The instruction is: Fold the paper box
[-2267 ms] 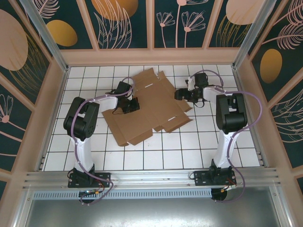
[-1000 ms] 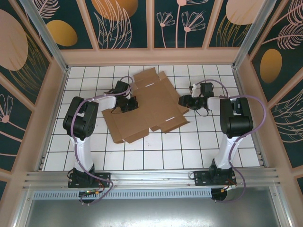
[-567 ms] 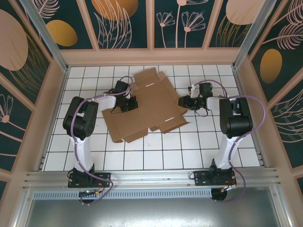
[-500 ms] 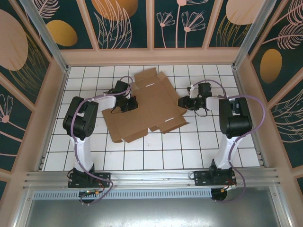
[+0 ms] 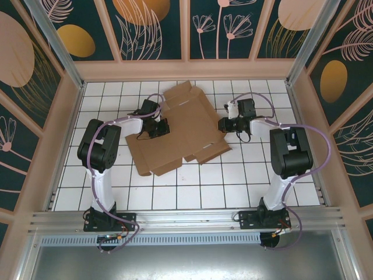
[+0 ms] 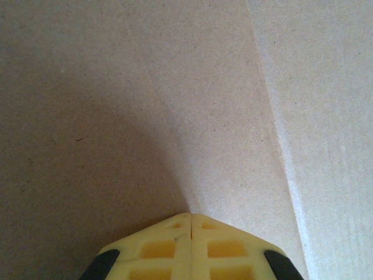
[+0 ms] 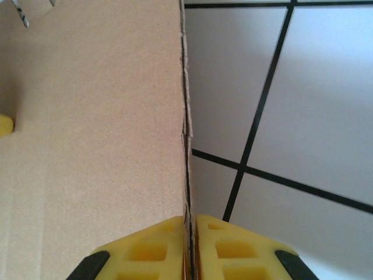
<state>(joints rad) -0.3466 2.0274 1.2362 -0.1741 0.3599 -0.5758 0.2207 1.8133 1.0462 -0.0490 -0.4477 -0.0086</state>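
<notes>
A white tiled tabletop with dark grout lines sits inside a pale wooden frame. Behind it are dark teal wall panels painted with orange discs and pale leaf outlines. The paper box lies on the tiles as an opened-out brown cardboard sheet with its flaps spread. It stretches between the two tools. Its left part lies beneath the left tool, and its right edge meets the right tool.

In the left wrist view, the left tool has its yellow fingers pressed together with no gap and nothing between them. The tips point down at the paper box. One crease runs straight ahead from the tips. A paler fold line slants away ahead and to their right.

In the right wrist view, the right tool is drawn almost closed on the paper box. The cardboard edge sits pinched in the thin slot between the fingers and runs straight ahead from them. The brown sheet spreads to the left of this tool, and the bare tabletop lies to its right. Far ahead and to its left, a small slit shows in the cardboard. I cannot tell whether the gripped edge is raised off the tiles.
</notes>
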